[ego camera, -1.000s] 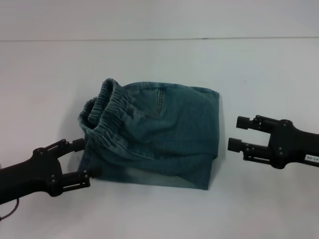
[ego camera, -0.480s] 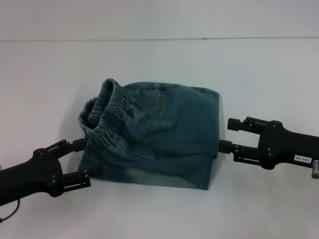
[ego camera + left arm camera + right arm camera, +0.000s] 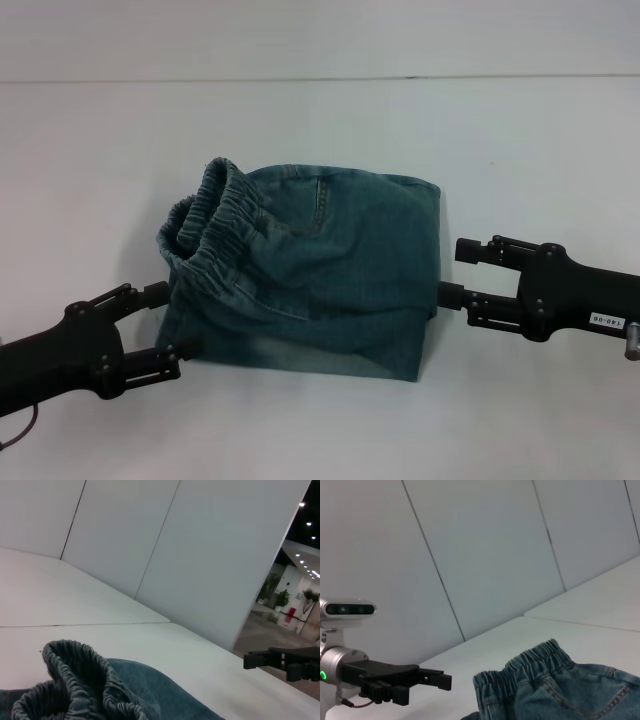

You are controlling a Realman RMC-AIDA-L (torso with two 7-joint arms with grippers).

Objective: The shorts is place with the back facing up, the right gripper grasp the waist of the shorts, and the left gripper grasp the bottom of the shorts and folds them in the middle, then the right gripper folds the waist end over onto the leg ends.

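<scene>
Head view: right end effector (image 3: 455, 271), fingers apart, now nearer folded shorts (image 3: 310, 270).

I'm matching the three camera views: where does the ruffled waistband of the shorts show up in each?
Head view: waistband at the left end of the shorts, bunched up, above the left gripper.
Left wrist view: waistband at the bottom, near.
Right wrist view: waistband low, centre.
Shared landmark: the white table.

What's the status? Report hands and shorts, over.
Left hand open at the waistband side. Right hand open at the opposite folded edge, holding nothing. Shorts folded on the table, waistband bunched up. Nothing in the way.
</scene>
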